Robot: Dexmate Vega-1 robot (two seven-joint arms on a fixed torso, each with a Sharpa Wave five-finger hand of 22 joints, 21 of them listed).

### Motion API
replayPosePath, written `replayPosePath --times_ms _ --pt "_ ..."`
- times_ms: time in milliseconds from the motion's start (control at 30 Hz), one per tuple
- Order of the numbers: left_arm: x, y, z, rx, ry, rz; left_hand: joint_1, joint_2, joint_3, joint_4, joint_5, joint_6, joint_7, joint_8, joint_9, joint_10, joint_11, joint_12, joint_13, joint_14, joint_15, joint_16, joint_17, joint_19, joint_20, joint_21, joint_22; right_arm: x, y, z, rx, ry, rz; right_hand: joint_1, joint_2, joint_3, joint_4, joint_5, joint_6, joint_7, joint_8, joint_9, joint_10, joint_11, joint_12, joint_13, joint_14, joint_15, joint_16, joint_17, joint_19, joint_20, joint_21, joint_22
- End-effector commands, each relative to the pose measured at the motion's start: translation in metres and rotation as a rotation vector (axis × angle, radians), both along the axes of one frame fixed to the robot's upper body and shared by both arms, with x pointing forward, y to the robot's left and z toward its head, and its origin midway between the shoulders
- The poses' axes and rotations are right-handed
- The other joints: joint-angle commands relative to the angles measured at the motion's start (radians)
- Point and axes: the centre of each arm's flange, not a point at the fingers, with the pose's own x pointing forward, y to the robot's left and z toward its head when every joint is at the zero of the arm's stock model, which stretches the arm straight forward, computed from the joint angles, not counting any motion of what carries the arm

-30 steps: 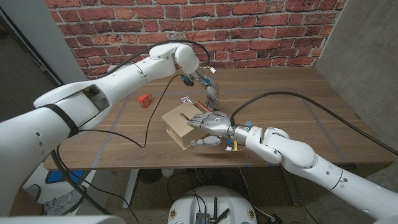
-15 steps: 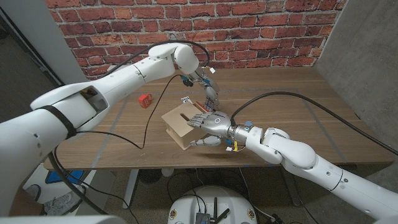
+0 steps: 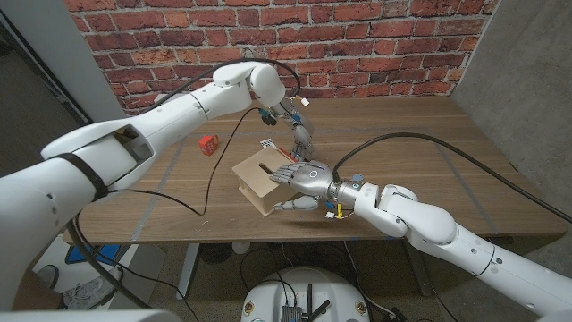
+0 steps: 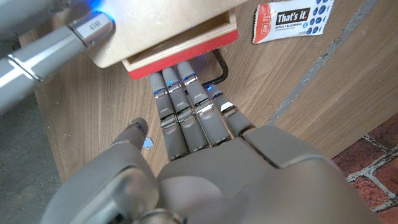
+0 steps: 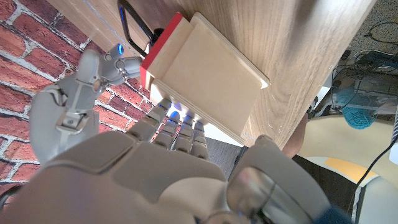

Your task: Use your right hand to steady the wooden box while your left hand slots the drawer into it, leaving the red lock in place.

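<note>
Little has shifted since the earlier frames — both arms stay where they were, the left robot hand [image 3: 303,136] perhaps a touch lower against the drawer [image 4: 186,55]. Its straight fingertips [image 4: 181,78] press the drawer's red front, grasping nothing, with the drawer nearly home in the wooden box [image 3: 264,182]. The right robot hand [image 3: 301,182] rests on that box near the worktop's [image 3: 429,152] front edge, fingers over its top. A small red block [image 3: 208,144] and a snack bar [image 4: 292,20] lie apart.

Left arm stretched forward, its left hand [image 3: 303,136] with straight fingers [image 4: 186,102] pointing down; right arm reaching inward, right hand [image 3: 301,182] spread, thumb low.
</note>
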Motion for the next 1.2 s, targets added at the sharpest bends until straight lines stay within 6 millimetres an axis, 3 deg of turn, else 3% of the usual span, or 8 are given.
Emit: replayPosePath --times_ms 33,1200 --pt "-0.004 0.004 -0.005 -0.011 0.017 0.02 -0.006 0.0 0.01 0.001 0.0 0.008 0.0 0.004 0.002 0.008 0.001 0.006 0.001 0.01 -0.061 0.0 0.003 0.003 -0.157 0.0 0.002 -0.002 -0.001 -0.001 0.006 -0.001 0.002 0.006 0.009 -0.001 0.006 0.007 0.009 -0.001 0.006 0.006 0.008 0.001 0.005 0.006 0.012 0.001 0.007 0.002 0.009 0.0 0.007 0.006" --pt "-0.008 0.02 -0.012 -0.005 0.057 0.067 -0.025 -0.002 0.038 0.001 -0.001 0.018 -0.001 0.003 0.002 0.033 -0.005 0.008 0.002 0.026 -0.062 0.0 0.004 0.001 -0.157 0.0 0.002 -0.001 0.001 -0.002 0.018 -0.005 -0.016 0.006 0.009 -0.001 0.006 0.007 0.009 -0.001 0.006 0.006 0.008 0.001 0.005 0.006 0.012 0.001 0.007 0.002 0.009 0.0 0.007 0.006"
